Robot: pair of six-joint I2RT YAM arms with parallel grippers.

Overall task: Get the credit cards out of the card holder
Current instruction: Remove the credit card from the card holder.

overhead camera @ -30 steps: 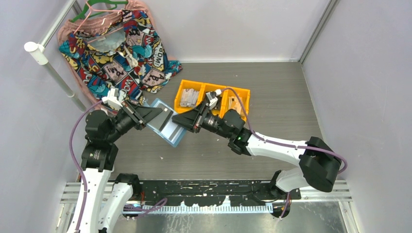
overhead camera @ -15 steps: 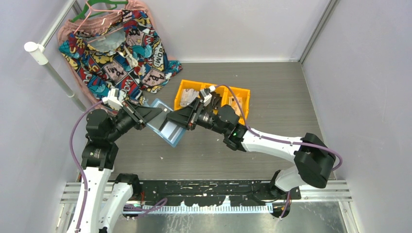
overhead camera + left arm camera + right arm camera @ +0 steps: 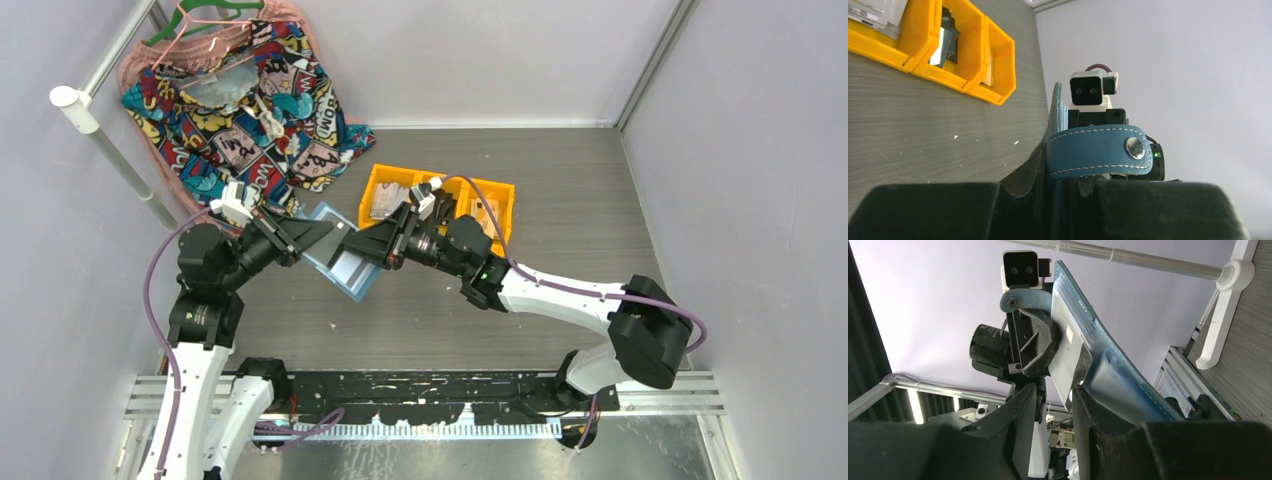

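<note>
The blue card holder (image 3: 345,262) is held open and roughly flat above the table by my left gripper (image 3: 320,237), which is shut on it. In the left wrist view its strap with the snap dot (image 3: 1134,148) lies just above my left gripper (image 3: 1068,186). In the right wrist view its lighter inside (image 3: 1083,305) faces me, with a pale card (image 3: 1068,357) sticking out of a pocket. My right gripper (image 3: 1055,405) is open, and the card's lower corner reaches into the gap, close to the right finger (image 3: 1093,415). In the top view my right gripper (image 3: 362,245) reaches over the holder's middle.
A yellow three-part bin (image 3: 500,187) with small items stands just behind the right arm, and also shows in the left wrist view (image 3: 973,75). A patterned garment (image 3: 240,100) hangs at the back left by a white pole (image 3: 110,150). Walls close in on both sides.
My right gripper has moved left, in over the card holder's middle, and has stayed there for the last half second. The left arm and holder have hardly moved.
</note>
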